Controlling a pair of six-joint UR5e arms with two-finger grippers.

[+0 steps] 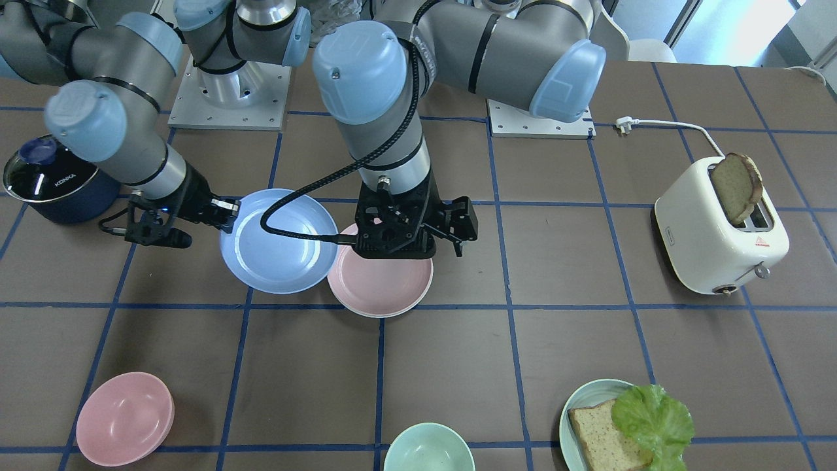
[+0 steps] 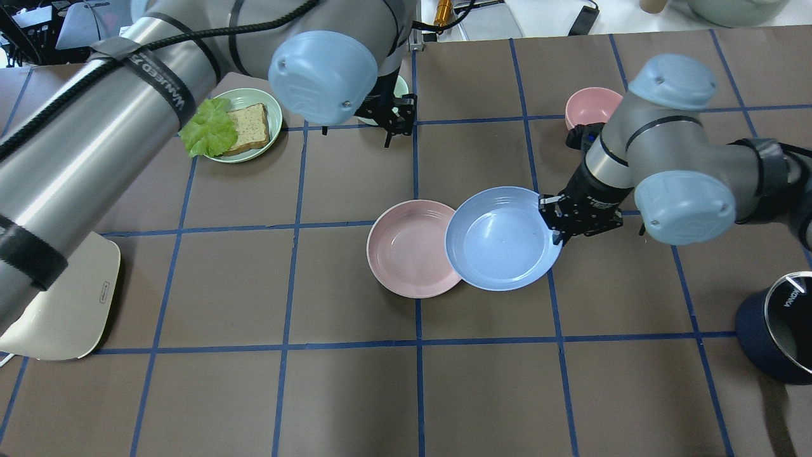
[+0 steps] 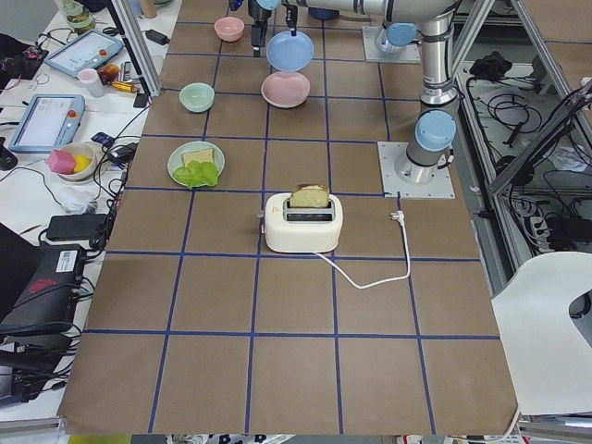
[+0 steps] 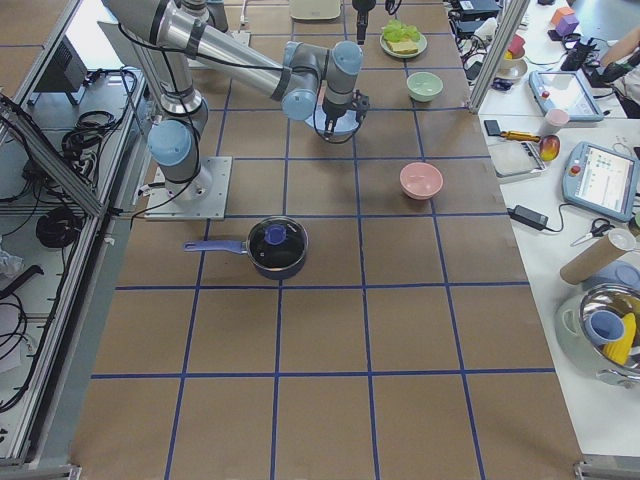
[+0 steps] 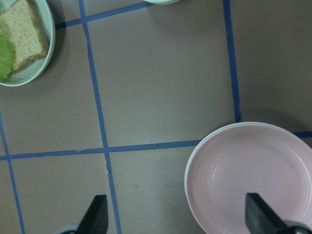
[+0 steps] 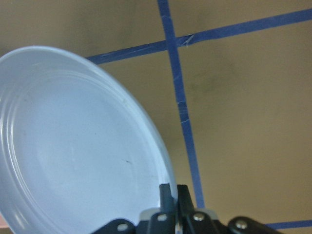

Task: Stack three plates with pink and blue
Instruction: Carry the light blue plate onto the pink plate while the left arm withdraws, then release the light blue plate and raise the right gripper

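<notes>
My right gripper (image 1: 225, 212) is shut on the rim of the light blue plate (image 1: 278, 239) and holds it slightly tilted. The plate's far edge overlaps the rim of the pale pink plate (image 1: 382, 284), which lies flat on the table. The right wrist view shows the fingers (image 6: 168, 192) pinched on the blue plate's (image 6: 73, 146) edge. My left gripper (image 1: 395, 252) hangs open and empty above the pink plate (image 5: 248, 175), with its fingertips (image 5: 97, 214) wide apart. I see no cream-white plate in any view.
A pink bowl (image 1: 124, 418) and a mint bowl (image 1: 428, 448) stand near the operators' edge. A teal plate with bread and lettuce (image 1: 579, 409) is there too. A white toaster (image 1: 719, 235) holds a slice. A dark pot (image 1: 52, 183) stands by my right arm.
</notes>
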